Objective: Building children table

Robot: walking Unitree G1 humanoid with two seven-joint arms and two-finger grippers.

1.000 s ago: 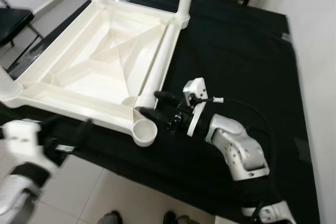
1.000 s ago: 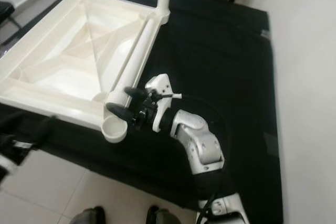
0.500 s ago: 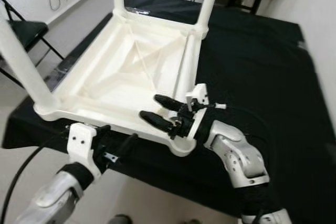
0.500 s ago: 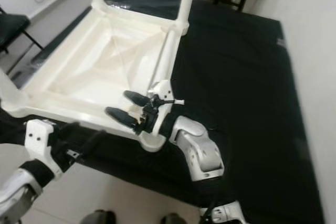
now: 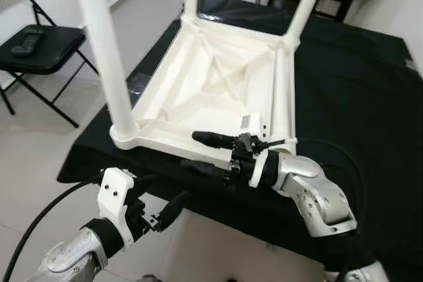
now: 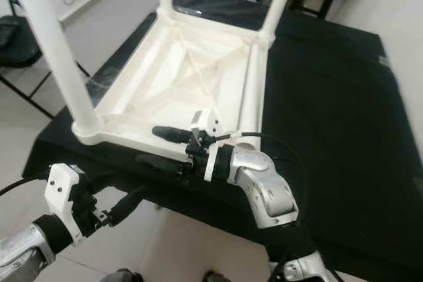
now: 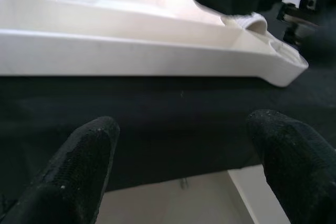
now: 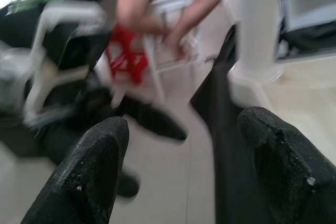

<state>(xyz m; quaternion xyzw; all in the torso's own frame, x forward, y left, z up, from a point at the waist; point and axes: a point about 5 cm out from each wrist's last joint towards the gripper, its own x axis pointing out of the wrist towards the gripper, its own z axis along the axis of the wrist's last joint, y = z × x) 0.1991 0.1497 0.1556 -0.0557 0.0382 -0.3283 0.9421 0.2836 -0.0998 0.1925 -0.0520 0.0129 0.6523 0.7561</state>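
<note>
No text, label, brand, number or sign can be read anywhere in these views — not on the upturned white table point(image 5: 218, 90), not on the black cloth point(image 5: 350, 97) beneath it, and not on the white housings of the two arms. The dark object on the folding chair point(image 5: 39, 47) is too small to show any marking, and the background in the right wrist view is too blurred for lettering to be made out.
</note>
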